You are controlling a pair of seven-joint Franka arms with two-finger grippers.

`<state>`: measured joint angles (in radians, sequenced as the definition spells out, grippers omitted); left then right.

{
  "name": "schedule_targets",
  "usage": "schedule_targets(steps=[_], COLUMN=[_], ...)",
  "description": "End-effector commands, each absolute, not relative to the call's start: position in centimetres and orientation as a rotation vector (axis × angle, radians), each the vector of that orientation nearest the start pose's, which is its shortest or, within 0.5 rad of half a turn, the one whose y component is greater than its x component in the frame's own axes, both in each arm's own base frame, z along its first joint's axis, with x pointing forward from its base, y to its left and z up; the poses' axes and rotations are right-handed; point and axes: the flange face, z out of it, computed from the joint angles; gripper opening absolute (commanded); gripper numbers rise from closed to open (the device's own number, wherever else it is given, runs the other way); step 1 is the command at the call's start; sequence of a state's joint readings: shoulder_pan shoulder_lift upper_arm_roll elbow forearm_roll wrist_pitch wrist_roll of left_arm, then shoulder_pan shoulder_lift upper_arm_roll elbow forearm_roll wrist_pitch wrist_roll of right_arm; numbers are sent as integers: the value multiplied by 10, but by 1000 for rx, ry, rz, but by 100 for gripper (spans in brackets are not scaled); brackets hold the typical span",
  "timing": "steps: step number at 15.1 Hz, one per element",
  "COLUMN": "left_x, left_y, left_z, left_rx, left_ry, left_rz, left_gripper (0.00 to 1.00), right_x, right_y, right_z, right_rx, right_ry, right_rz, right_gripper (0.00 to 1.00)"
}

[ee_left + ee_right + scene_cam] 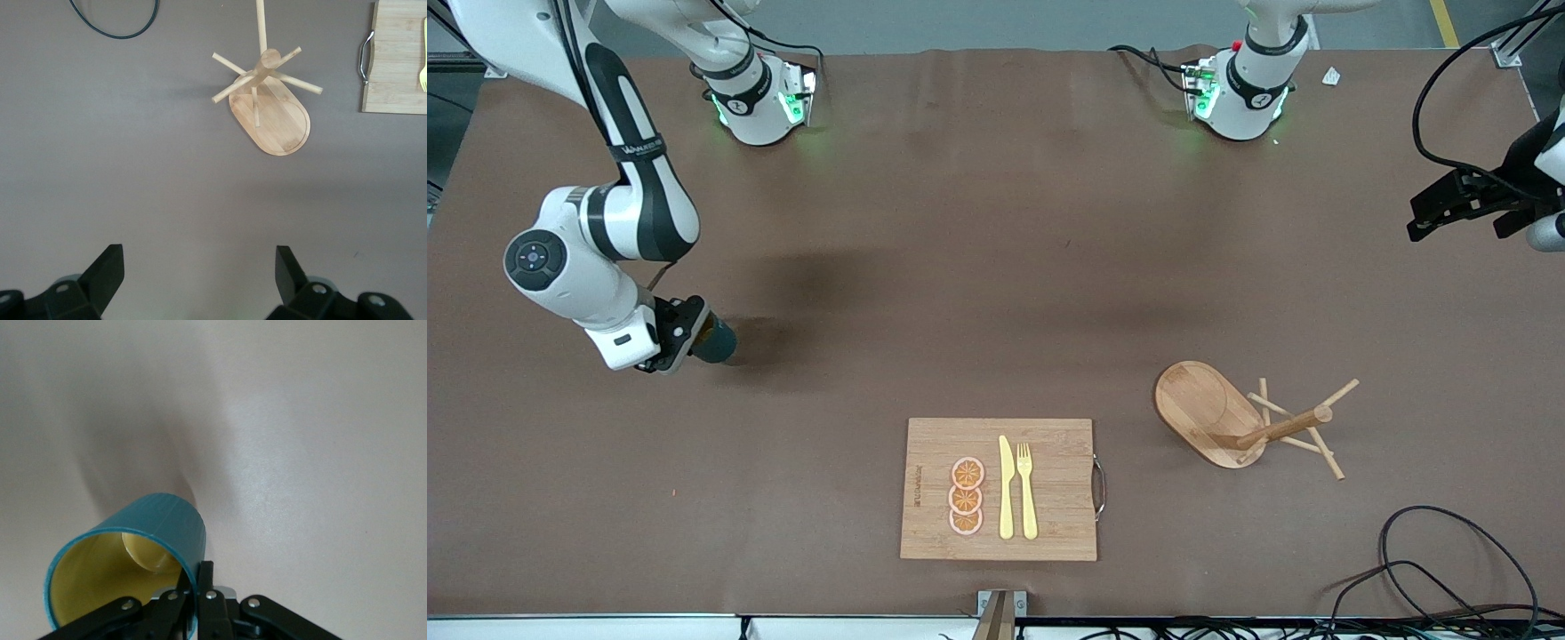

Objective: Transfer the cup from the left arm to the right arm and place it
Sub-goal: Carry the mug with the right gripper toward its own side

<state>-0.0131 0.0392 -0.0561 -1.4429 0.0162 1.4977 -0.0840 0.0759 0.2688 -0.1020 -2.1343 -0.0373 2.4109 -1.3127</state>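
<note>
My wide brown table (978,267) carries a rectangular bamboo cutting board (1058,524) and an upright wooden peg rack (1214,418) beside it.

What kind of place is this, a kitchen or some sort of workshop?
Most likely a robot lab staged as a kitchen: two arms bolted to a brown table, loose cables, and props such as a cutting board and peg rack. The right gripper holds a cup.

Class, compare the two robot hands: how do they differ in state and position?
The right hand is shut on the cup, pinching its wall; the left hand is open and empty. The right hand sits low over the table; the left hand waits high at the table's edge. Both have dark fingers.
</note>
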Motion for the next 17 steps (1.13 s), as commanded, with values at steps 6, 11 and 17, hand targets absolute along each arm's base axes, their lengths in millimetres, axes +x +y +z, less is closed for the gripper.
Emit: schedule_targets(steps=[6, 11, 17], left_x=[551, 551, 551], left_y=[-37, -38, -40], left_z=[661, 661, 660], left_rx=[-3130, -3130, -3130], left_ry=[-33, -31, -26], left_rz=[-40, -40, -33], left_gripper=[100, 100, 100], right_x=[563, 563, 561], right_y=[-69, -59, -44], right_z=[253, 248, 244], right_rx=[-1997, -1743, -1708], right_ry=[-2450, -2668, -2700], right_rz=[72, 36, 7], right_gripper=[0, 1, 5])
